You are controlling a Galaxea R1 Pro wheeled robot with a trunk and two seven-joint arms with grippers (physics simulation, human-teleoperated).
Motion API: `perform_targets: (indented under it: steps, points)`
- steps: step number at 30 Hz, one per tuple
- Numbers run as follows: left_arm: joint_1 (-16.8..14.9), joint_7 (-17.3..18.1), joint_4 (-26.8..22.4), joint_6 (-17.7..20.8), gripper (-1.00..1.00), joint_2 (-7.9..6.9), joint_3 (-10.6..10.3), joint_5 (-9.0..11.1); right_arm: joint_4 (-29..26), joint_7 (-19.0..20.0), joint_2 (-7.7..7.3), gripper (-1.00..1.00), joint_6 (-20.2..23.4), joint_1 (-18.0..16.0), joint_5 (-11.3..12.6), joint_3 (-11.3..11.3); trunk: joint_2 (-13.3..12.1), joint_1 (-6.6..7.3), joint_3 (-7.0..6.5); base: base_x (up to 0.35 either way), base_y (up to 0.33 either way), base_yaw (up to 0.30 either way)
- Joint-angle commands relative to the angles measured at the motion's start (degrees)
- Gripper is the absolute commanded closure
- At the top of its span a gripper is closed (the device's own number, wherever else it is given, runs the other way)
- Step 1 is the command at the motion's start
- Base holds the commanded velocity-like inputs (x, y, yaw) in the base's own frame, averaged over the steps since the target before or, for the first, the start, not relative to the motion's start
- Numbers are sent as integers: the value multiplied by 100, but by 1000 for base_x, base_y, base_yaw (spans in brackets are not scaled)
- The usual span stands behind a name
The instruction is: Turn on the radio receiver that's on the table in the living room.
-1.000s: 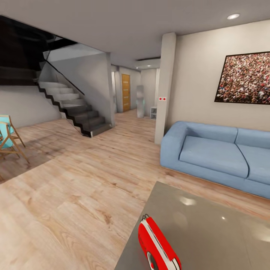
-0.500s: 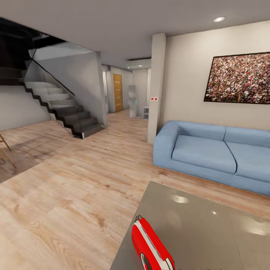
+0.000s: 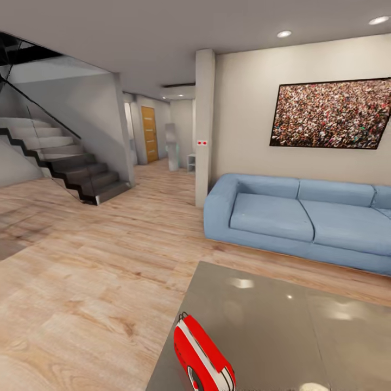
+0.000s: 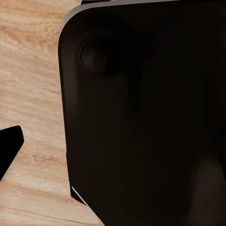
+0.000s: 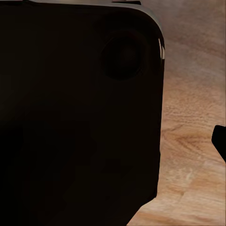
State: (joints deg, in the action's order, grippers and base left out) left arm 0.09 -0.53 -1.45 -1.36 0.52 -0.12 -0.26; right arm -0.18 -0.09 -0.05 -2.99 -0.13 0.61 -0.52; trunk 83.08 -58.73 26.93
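The red radio receiver (image 3: 202, 360) stands on edge at the near left corner of the glossy grey table (image 3: 271, 320), at the bottom of the head view. Its white band faces up, its thin wire handle points toward the floor side, and part of its round dial shows at the lower edge. In the left wrist view a dark fingertip (image 4: 9, 148) juts in over the wood floor, beside a large black body panel (image 4: 150, 113). The right wrist view likewise has a dark fingertip (image 5: 220, 140) next to a black panel (image 5: 80, 113). Whether the jaws stand apart is hidden.
A light-blue sofa (image 3: 293, 217) stands behind the table under the speckled crowd picture (image 3: 331, 114). A pale pillar (image 3: 205, 125) rises left of the sofa. Dark stairs (image 3: 65, 163) climb at the far left. Wood plank floor (image 3: 98, 271) stretches left of the table.
The whole head view has shifted left as the camera turned right. The wooden chair has left the picture and more of the sofa and picture shows. The radio keeps its place on the table.
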Motion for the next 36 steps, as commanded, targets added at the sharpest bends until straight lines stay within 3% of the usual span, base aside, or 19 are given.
perform_targets:
  steps: [1, 36]
  points:
    - [0, 0, -2, -2, -100, 0, 1, 0, 2, 0, 0, -100, 0, 2, 0, 0, 0, 0, 0, 0, 0, -233]
    - [0, -9, 5, 12, -100, 15, 38, 5, 0, 0, -11, -100, 9, 2, -35, 21, 0, 0, 0, 0, 0, -20]
